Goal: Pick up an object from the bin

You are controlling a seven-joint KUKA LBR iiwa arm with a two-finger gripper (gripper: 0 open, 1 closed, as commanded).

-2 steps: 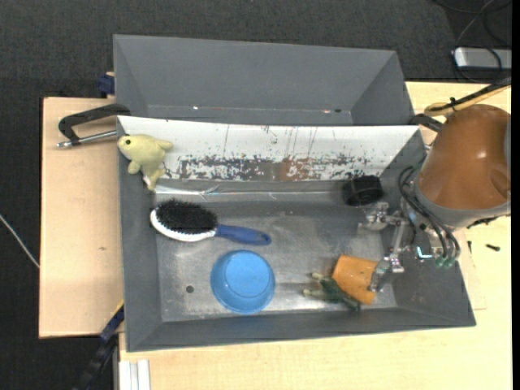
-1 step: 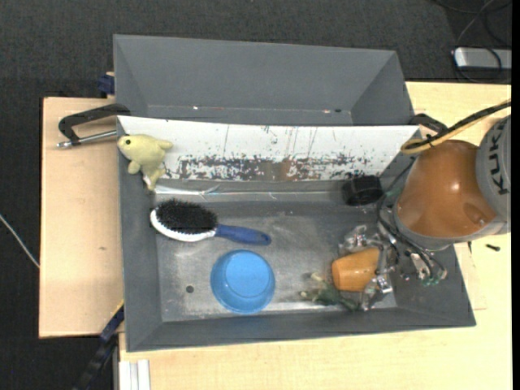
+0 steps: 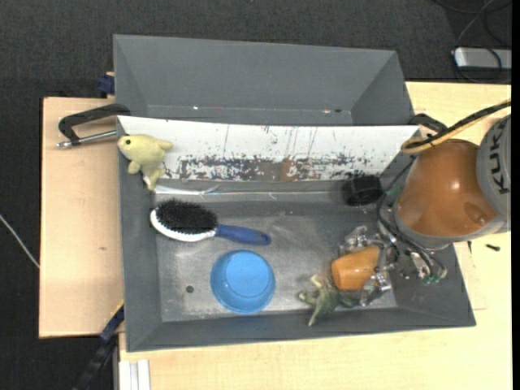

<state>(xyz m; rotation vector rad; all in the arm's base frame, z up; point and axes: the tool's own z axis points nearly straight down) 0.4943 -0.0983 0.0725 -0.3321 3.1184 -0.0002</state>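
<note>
Reaching into the bin's (image 3: 305, 222) lower right corner, the end effector (image 3: 368, 263) grips an orange block (image 3: 349, 274) between its fingers, beside a green toy dinosaur (image 3: 323, 303).

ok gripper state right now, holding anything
Gripper: cannot tell whether open or shut; it sits right at an orange block in the near right corner of the bin.

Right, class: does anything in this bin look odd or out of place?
The yellow soft toy sits propped up in the far left corner, and the white back wall beside it looks badly scuffed.
</note>
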